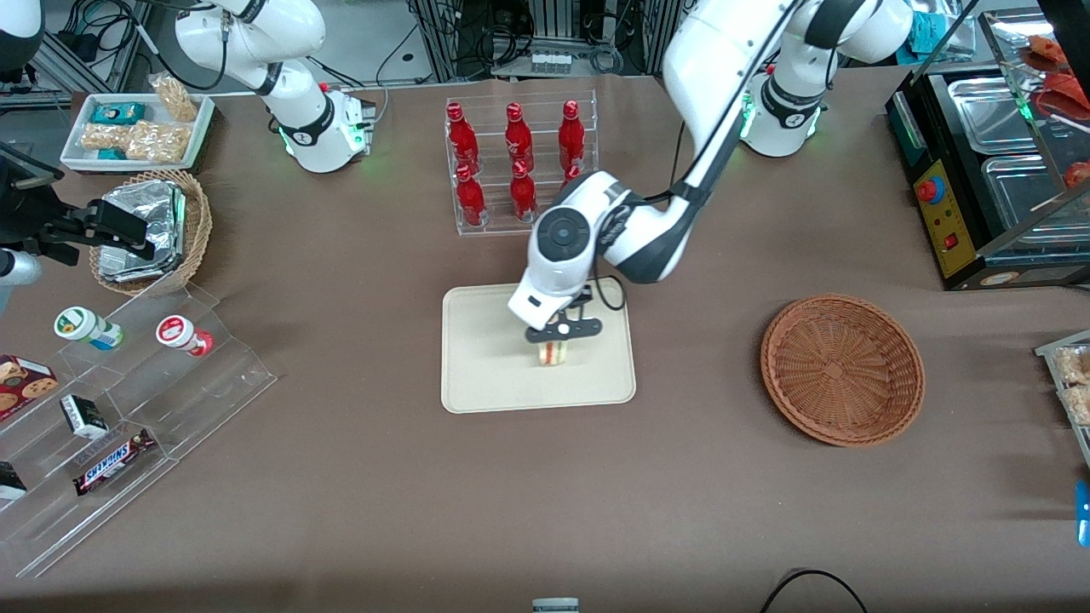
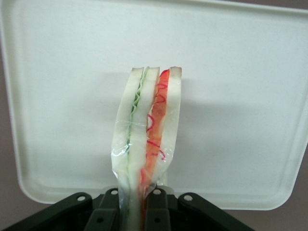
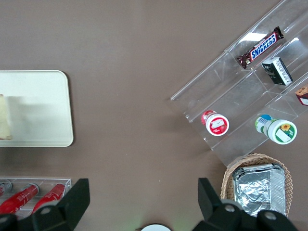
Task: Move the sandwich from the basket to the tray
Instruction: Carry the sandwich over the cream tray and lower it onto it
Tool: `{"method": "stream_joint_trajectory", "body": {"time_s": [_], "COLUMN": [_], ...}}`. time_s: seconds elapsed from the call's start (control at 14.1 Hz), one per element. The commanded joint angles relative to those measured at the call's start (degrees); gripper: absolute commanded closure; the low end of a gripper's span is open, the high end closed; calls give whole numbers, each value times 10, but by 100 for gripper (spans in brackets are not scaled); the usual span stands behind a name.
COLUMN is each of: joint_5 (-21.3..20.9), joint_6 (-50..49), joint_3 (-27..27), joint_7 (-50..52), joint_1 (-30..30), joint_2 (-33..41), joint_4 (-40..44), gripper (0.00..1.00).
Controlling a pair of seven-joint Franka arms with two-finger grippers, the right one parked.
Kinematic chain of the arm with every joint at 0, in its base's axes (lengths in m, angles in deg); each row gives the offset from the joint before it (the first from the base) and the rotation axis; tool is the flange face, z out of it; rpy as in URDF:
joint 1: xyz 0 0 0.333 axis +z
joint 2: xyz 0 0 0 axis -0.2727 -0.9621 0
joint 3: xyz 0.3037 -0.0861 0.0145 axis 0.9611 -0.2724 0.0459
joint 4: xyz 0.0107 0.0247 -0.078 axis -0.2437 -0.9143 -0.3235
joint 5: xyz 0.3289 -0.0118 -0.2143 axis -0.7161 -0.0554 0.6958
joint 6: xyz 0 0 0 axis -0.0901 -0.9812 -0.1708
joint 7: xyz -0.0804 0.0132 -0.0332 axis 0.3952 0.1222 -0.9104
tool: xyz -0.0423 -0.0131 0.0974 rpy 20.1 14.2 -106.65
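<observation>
My left gripper hangs over the middle of the cream tray, shut on the sandwich. In the left wrist view the sandwich is a clear-wrapped wedge of pale bread with green and red-orange layers. It stands on edge between the two black fingers of the gripper, with the tray beneath it. I cannot tell whether its lower edge touches the tray. The reddish-brown wicker basket lies on the table toward the working arm's end, with nothing in it. The right wrist view catches the tray and a sliver of the sandwich.
A clear rack of red bottles stands just farther from the front camera than the tray. Toward the parked arm's end are a stepped acrylic stand with snacks, a tan basket of foil packets and a white snack tray. A food warmer stands at the working arm's end.
</observation>
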Motion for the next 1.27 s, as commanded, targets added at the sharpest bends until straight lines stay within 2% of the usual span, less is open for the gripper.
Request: {"method": "stream_joint_trajectory", "body": {"time_s": [0.0,0.07,0.14,0.21,0.28,0.57,0.85,1.06,1.2], "joint_5": [-41,-49,-49,-47,-43,-45,-51,-48,-50], "joint_6": [30,33,38,42,44,35,-52,-143,-157], "joint_3": [11,10,9,9,9,10,15,17,23], "joint_7": [45,53,54,57,57,55,47,73,20], "joint_1": [-22,-23,-23,-23,-22,-17,-10,18,64], "joint_2": [-35,-41,-45,-48,-47,-14,54,80,116], "joint_4": [27,28,28,28,28,27,14,9,-33], "gripper": [99,96,90,61,1,0,0,0,0]}}
